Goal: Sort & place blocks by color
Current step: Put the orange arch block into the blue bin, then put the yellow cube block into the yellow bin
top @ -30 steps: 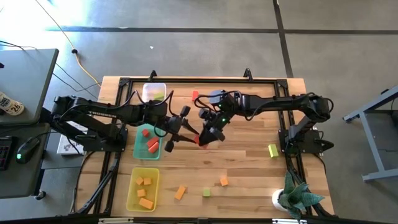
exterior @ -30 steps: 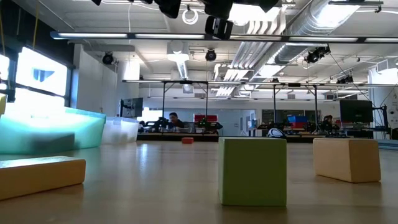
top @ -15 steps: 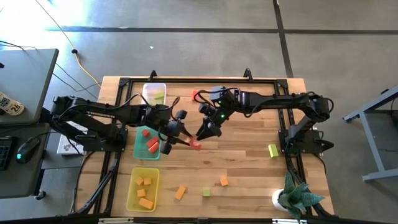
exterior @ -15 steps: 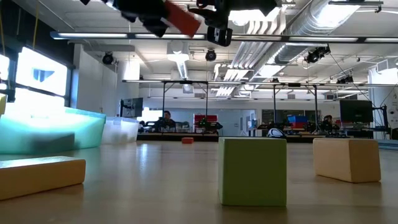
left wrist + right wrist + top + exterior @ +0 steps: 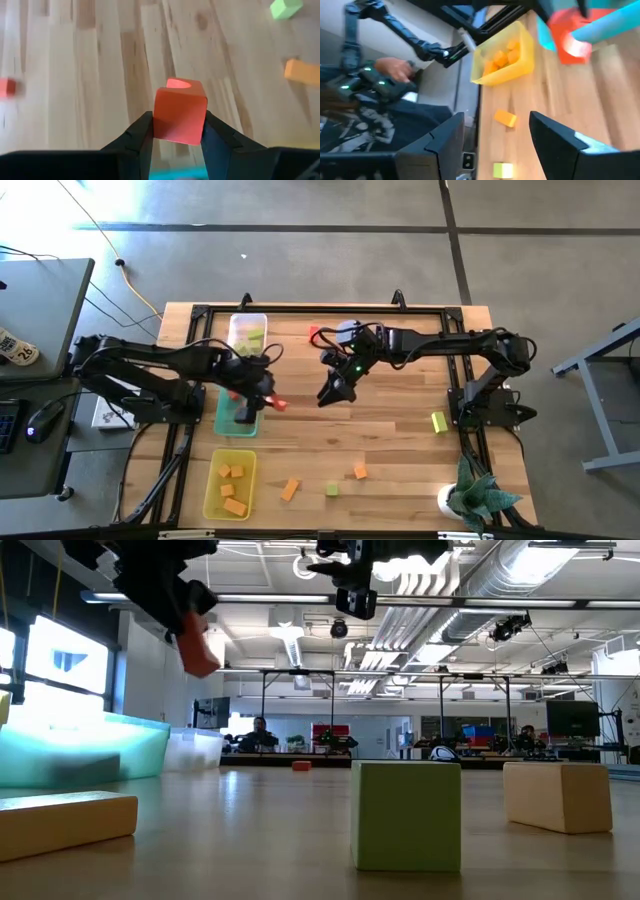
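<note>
My left gripper [image 5: 270, 400] hovers at the right edge of the green tray [image 5: 226, 423], shut on a red block [image 5: 180, 114], which the low view also shows high above the table [image 5: 198, 646]. My right gripper [image 5: 329, 392] is open over the table's middle, holding nothing [image 5: 495, 145]. The green tray holds three red blocks. Orange blocks lie in the yellow tray [image 5: 213, 490], and yellow-green ones lie in the clear tray [image 5: 248, 330]. Loose on the wood are orange blocks [image 5: 291, 489] [image 5: 360, 471], green blocks [image 5: 331, 489] [image 5: 438, 421] and a red one [image 5: 314, 333]. My left gripper pinches the red block between its two fingers [image 5: 144, 131], one on each of two opposite side faces [image 5: 159, 120]. The block is lifted clear of the table and sits tilted in the hold, sticking out past the fingertips.
A potted plant [image 5: 475, 498] stands at the table's near right corner. A black frame runs along the table's far and side edges. In the right wrist view a person's hand [image 5: 395, 70] shows beyond the table's near edge. Bare wood lies between the trays and the right arm's base.
Both grippers met at the red block over the table's middle. The left gripper then carried the block toward the table's left, up to the green tray's right edge. The right gripper drew back slightly toward the far edge, without the block.
</note>
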{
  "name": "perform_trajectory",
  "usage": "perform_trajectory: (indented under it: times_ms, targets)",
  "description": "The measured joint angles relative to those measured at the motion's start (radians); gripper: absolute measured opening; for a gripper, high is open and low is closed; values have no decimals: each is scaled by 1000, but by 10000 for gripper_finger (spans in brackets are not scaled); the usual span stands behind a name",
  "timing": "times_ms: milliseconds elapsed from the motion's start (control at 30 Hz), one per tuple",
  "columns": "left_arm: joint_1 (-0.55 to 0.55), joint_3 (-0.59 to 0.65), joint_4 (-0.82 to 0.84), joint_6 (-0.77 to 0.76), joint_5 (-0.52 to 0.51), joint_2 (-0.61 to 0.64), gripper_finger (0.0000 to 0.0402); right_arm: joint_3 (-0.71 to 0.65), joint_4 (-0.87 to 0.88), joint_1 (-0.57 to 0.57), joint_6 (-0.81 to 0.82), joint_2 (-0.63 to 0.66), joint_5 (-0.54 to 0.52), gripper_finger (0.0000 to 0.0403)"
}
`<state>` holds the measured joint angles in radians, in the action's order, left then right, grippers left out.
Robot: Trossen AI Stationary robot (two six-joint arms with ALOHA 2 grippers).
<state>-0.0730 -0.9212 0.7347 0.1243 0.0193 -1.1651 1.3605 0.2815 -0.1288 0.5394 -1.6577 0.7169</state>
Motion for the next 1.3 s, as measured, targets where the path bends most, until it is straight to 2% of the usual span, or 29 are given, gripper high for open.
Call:
perform_trajectory:
  times_ms: [200, 467, 633, 933, 1167, 1300]
  targets:
    - [9, -15, 220, -99, -35, 66, 109, 0, 74, 3, -1, 1, -101, 209]
    - [24, -12, 502, -174, -79, 77, 112, 0, 267, 64, 88, 1, -325, 209]
    - [24, 12, 503, -135, -109, 72, 127, -1, 340, 129, 209, 1, -440, 209]
    - [23, 13, 492, -113, -136, 67, 163, -1, 355, 277, 579, 2, -544, 209]
    - [23, 13, 491, -113, -149, 67, 202, -1, 393, 395, 854, 2, -693, 209]
    - [23, 13, 491, -113, -161, 67, 211, -1, 412, 459, 953, 2, -770, 209]
